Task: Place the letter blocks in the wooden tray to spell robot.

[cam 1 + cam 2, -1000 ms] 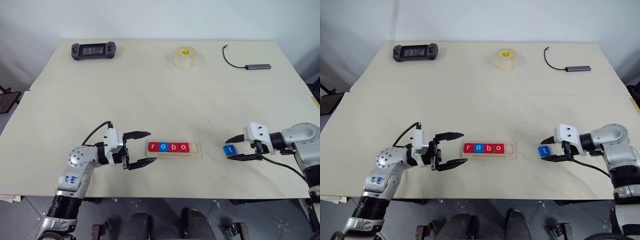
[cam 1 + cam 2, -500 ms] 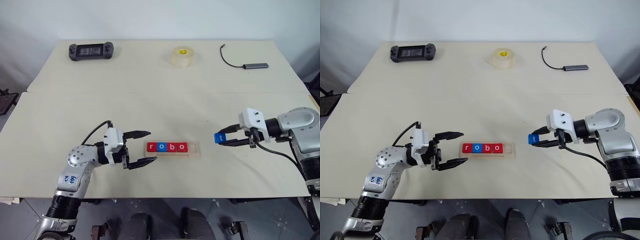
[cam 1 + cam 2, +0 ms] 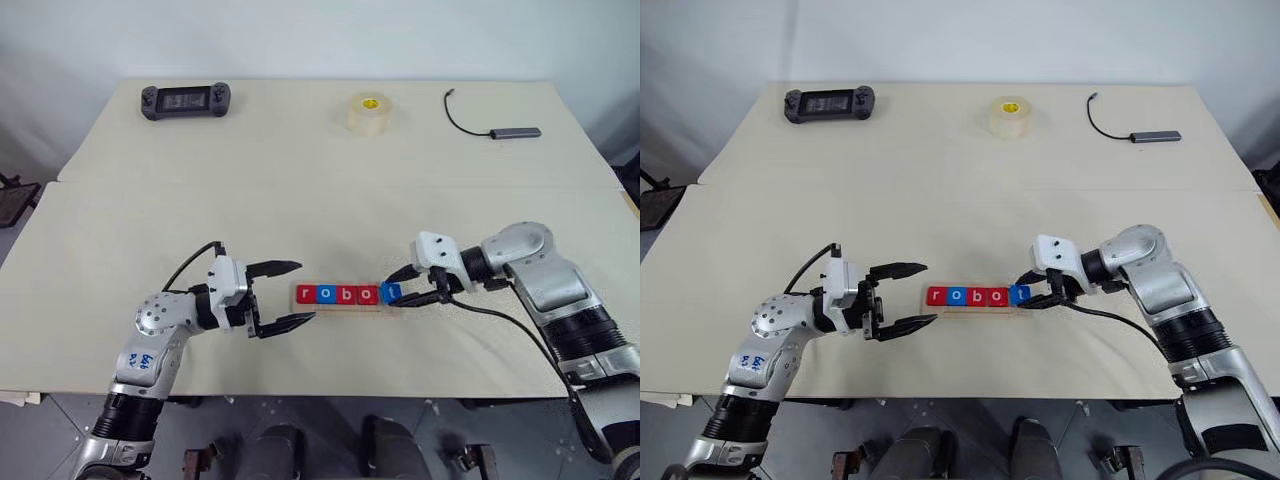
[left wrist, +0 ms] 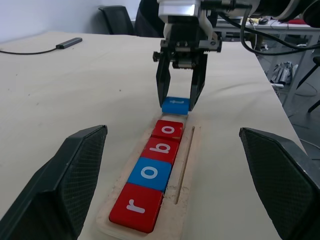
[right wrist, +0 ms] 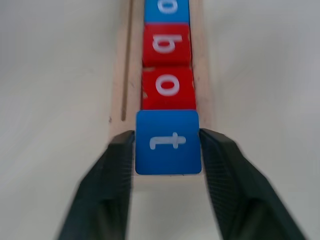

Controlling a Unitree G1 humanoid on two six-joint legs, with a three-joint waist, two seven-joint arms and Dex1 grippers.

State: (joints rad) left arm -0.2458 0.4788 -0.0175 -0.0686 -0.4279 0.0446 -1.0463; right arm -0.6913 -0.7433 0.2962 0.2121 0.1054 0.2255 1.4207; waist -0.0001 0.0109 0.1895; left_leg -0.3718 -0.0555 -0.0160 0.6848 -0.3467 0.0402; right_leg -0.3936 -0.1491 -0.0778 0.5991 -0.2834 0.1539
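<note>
Right hand (image 3: 398, 290) grasping the blue t (image 5: 168, 142) by its two side edges, at the tray's (image 4: 189, 165) 3 o'clock end. The t is just above the tray's empty end slot, with a gap between it and the last red o (image 5: 168, 86).

Tray holds r (image 4: 137, 206), o, b, o in a touching row at tabletop (image 3: 300, 190) centre, near edge.

Left hand (image 3: 283, 297) spread wide, holding nothing, just off the tray's 9 o'clock end.

Risks, as I judge them:
- Letting go while the t is tilted or overhanging: it tips off the end.
- Pushing further toward 9 o'clock: row shunts, r crowds the far end.
- Fingers (image 5: 107, 186) dragging the t out on withdrawal.
- The tray sliding, nothing bracing it.
</note>
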